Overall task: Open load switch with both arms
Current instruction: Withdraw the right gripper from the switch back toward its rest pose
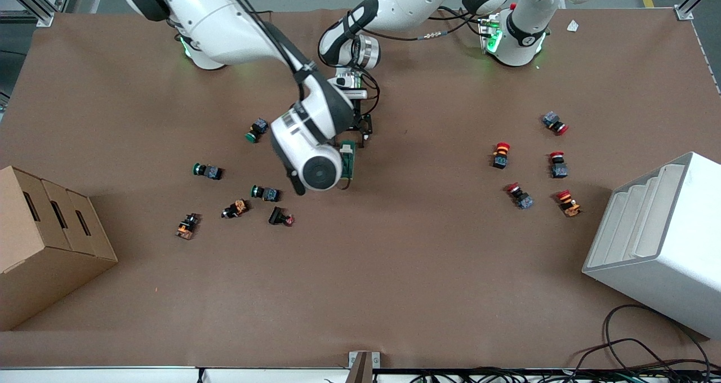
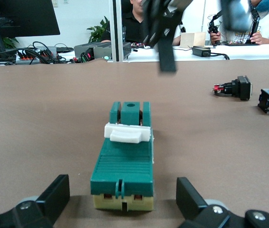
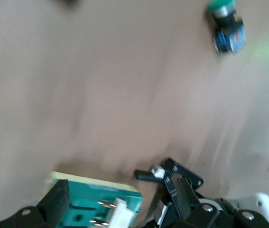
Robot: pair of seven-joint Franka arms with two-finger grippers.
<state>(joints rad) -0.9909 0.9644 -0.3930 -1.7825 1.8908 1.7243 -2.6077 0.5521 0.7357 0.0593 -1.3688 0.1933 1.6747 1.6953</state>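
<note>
The load switch (image 1: 349,159) lies mid-table, a dark-green block on a cream base (image 2: 123,161) with a white toggle lever (image 2: 127,133) across its top. My left gripper (image 2: 122,197) is open low at the table, with a finger (image 2: 53,194) on each side of the end of the switch facing the robots' bases. In the front view it shows just above the switch (image 1: 363,129). My right gripper (image 3: 120,204) is open over the switch (image 3: 94,206), and its wrist hides only the left edge of the switch in the front view. One of its fingers (image 2: 165,42) hangs above the end away from the lever.
Green, orange and black push buttons (image 1: 265,192) lie scattered toward the right arm's end. Red push buttons (image 1: 501,155) lie toward the left arm's end. A cardboard box (image 1: 45,242) and a white rack (image 1: 659,242) stand at the two table ends.
</note>
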